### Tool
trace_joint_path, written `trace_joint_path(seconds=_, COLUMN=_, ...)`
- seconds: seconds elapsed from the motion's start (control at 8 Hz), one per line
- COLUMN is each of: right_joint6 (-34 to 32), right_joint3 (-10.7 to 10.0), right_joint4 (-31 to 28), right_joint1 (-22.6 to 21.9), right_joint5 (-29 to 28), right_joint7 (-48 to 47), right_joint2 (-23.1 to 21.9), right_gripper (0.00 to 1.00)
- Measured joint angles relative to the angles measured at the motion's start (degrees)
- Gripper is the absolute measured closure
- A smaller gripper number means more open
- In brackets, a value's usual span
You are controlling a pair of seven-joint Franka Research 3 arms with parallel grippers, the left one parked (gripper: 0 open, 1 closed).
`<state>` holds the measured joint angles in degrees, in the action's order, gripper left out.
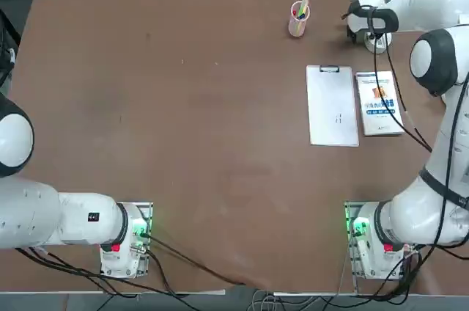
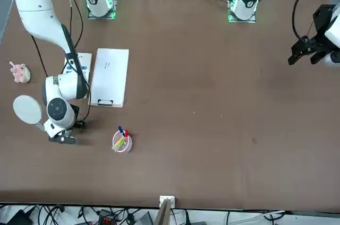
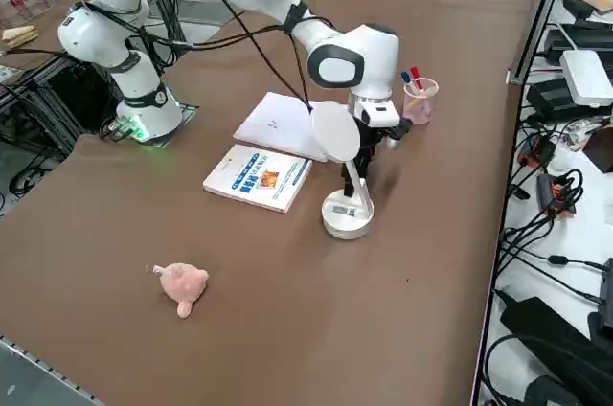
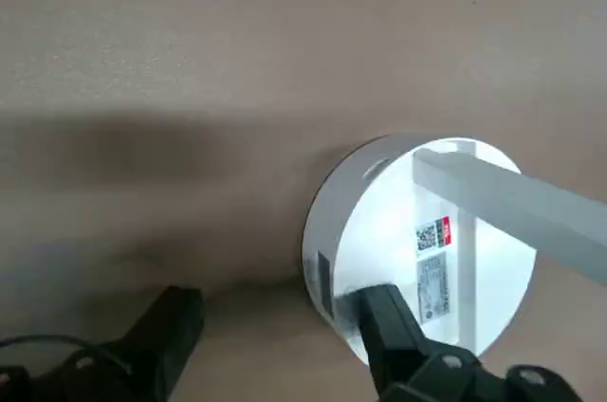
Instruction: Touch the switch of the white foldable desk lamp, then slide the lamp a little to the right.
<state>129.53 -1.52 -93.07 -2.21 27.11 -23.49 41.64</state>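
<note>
At the far right part of the table (image 1: 183,105), the right gripper (image 4: 275,326) hangs low at the white foldable desk lamp (image 3: 345,181), its two black fingers (image 4: 389,321) spread wide and holding nothing. In the wrist view one finger lies over the rim of the lamp's round base (image 4: 427,241) while the other stands beside it over bare tabletop. The base is a flat white disc bearing a small label with a red mark and a printed code. From it a thin white arm rises to a round, flat head (image 3: 335,131) tilted on edge, as the side view shows it. Nearby, toward the table's middle, stands a pink pen cup (image 1: 298,19) with coloured pens. A white clipboard (image 1: 332,105) and a book (image 1: 379,103) lie side by side nearer the robot, and a small pink toy (image 3: 181,286) rests well apart.
</note>
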Motion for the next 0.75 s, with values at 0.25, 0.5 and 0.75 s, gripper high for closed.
trace_joint_path(seconds=0.25, right_joint6=0.00, right_joint3=0.00, right_joint4=0.03, right_joint1=0.06, right_joint5=-0.27, right_joint7=0.82, right_joint2=0.00, right_gripper=0.00)
trace_joint_path(seconds=0.5, right_joint6=0.00, right_joint3=0.06, right_joint4=0.13, right_joint1=0.03, right_joint5=-0.35, right_joint7=1.26, right_joint2=-0.01, right_gripper=0.00)
trace_joint_path(seconds=0.75, right_joint6=0.04, right_joint3=0.28, right_joint4=0.29, right_joint1=-0.22, right_joint5=-0.36, right_joint7=1.54, right_joint2=-0.03, right_gripper=0.00)
